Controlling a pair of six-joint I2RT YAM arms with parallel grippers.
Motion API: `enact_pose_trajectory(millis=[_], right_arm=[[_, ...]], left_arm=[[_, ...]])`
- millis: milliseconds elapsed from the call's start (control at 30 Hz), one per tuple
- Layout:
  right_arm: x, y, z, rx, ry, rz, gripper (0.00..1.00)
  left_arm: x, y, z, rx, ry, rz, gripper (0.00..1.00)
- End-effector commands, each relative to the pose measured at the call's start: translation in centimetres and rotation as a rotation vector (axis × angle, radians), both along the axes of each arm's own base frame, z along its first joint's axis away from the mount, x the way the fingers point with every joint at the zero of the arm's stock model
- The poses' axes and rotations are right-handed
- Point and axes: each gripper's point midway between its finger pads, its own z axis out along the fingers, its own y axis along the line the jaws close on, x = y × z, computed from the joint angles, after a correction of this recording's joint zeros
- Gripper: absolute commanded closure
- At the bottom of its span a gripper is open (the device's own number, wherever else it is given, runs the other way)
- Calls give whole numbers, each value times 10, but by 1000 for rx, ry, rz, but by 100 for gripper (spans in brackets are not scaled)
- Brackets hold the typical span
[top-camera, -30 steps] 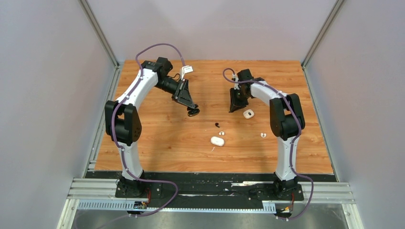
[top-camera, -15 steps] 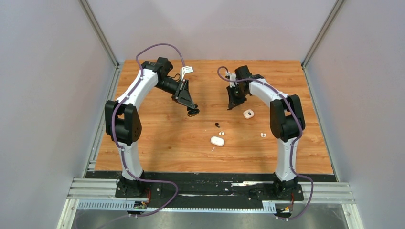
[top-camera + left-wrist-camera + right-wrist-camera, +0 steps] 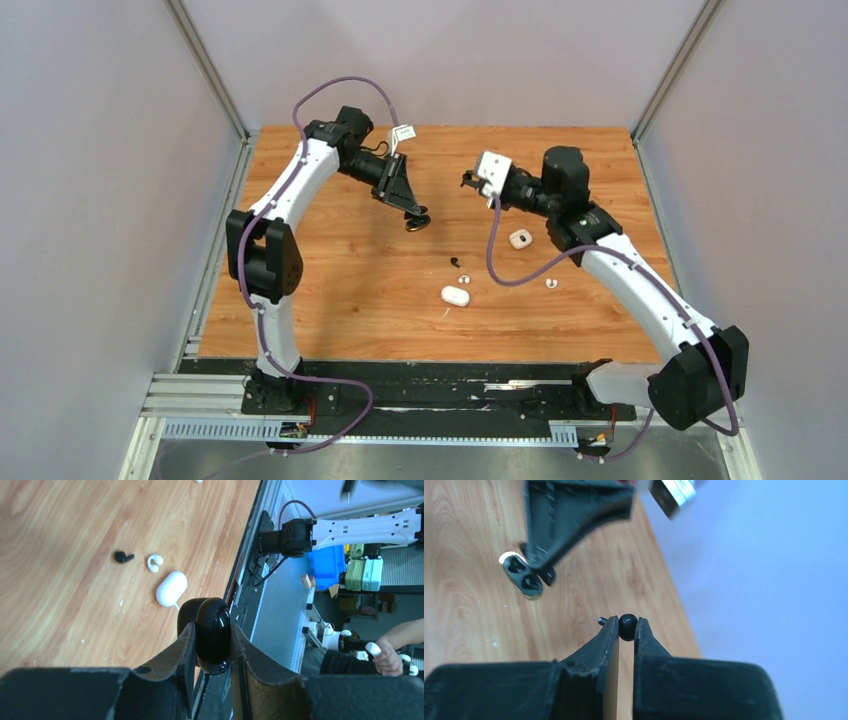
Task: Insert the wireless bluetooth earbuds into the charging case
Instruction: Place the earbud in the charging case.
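The table (image 3: 330, 280) is made of warm brown wood with long stripes in it. Plain grey walls (image 3: 100, 200) stand on three sides, with a thin metal post (image 3: 205, 65) in each back corner. A black and silver rail (image 3: 440, 395) runs along the near edge, and both arms are fixed to it. The left hand (image 3: 410, 212) is up over the back of the table and squeezes a black charging case (image 3: 212, 635) between its two fingers. From the right wrist view the case is open, with two dark holes showing. The right hand (image 3: 626, 624) is lifted near it, just apart, and its fingers are pinched tight on a tiny black earbud (image 3: 627, 626). Down on the wood, between the arms, lie a loose black earbud (image 3: 456, 262), a white earbud (image 3: 463, 278) just beside it, and a closed white case (image 3: 455, 296) a bit nearer. A white case (image 3: 520, 239) with a small dark spot sits under the right arm, and a second white earbud (image 3: 550, 283) lies off to the right, well apart. In the left wrist view, past the table edge, there is a grey floor (image 3: 275, 620), a blue box (image 3: 327, 562) and a person's hand (image 3: 382, 652).
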Motion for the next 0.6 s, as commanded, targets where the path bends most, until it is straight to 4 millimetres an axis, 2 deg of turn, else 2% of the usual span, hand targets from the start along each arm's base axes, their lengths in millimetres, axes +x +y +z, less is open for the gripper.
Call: enact_pose_trajectory(millis=[0,100,267,567], right_arm=[[-20,32,19,-70,-403,185,100],[-35,44,19,-102,-517,239,100],[-47,57,17,-143,-666,290,100],[-55,64,2,-179,-676,343,100]], left_arm=[[10,-20,20,-60,-41,-6,100],[15,-25,17,3,-81,33,100],[6,-28,21,-15,-60,18,100],[3,-28,26,-19,-68,21,100]])
